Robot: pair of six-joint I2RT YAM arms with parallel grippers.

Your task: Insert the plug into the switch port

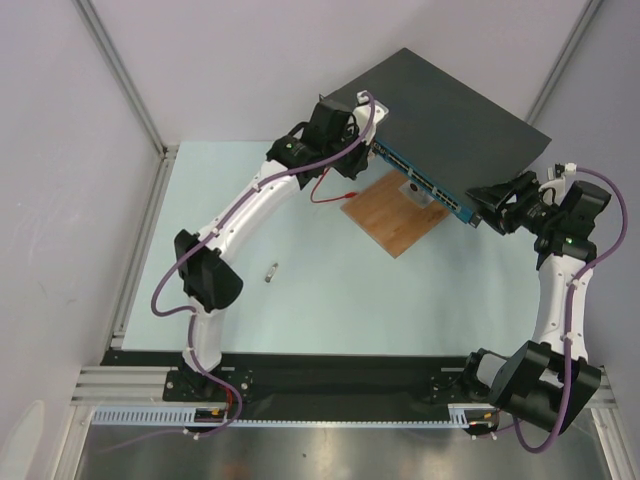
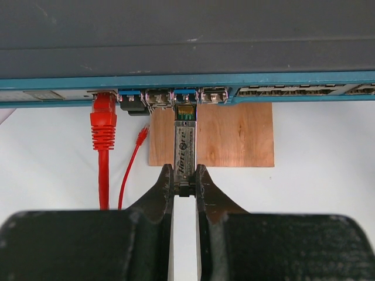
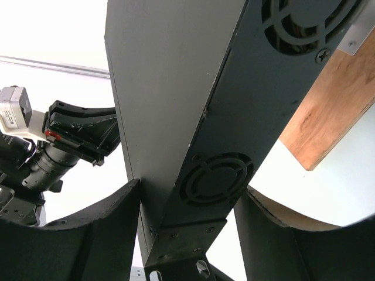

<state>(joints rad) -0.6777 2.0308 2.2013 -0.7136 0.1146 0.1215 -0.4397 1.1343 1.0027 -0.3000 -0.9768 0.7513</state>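
Pale blue-white surface (image 1: pixel 330 300) and grey walls framed the switch (image 1: pixel 450 110), which was held up right of centre with its blue ported edge overhanging a wooden board (image 1: pixel 395 215). The left fingers (image 2: pixel 159 196) were narrowed on the tail of the plug (image 2: pixel 184 146), a slim silver module whose nose sat at the mouth of a blue-framed port (image 2: pixel 185 96), squarely in line but not yet seated. A good insertion likely called for a straight, level push along the plug's own axis with a firm grip, since any yaw could jam its nose against the port frame. The right fingers (image 3: pixel 88 234) straddled the end of the switch and appeared closed on its two faces, which should brace it against sliding back. A red patch cable (image 2: pixel 104 134) occupied a port just to the left, and a loose thin red lead (image 2: pixel 140 137) lay well below the plug; neither crossed its path. A small grey object (image 1: pixel 271 271) lay well apart, mid-surface.
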